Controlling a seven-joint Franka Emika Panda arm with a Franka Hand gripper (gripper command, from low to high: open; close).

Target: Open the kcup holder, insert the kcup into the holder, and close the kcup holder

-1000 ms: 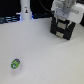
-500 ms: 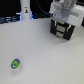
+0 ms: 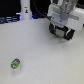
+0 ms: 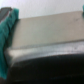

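Standing upright at the near left of the white table (image 3: 35, 50), the kcup (image 3: 16, 63) is showing its green top and white body. It is resting alone, well apart from everything else, and nothing is touching it.

Farther back, at the far right in the exterior view, the kcup holder (image 3: 64, 31) is standing as a black boxy unit with one pale panel on its front. The arm is hanging over it, and the gripper (image 3: 61, 19) is sitting at the top of the unit, in front of the pale wrist housing. In this view the fingers are too blurred to separate, so it is not possible to tell whether they are spread or pressed together.

The wrist view is looking down along a grey, flat surface of the kcup holder (image 4: 47, 35) with a dark rounded edge under it. One teal finger pad (image 4: 7, 25) is showing at the side of this surface; only a sliver of the other is visible, at the top right edge.

At the far left, a white bottle-like object (image 3: 25, 10) is standing against a dark background.
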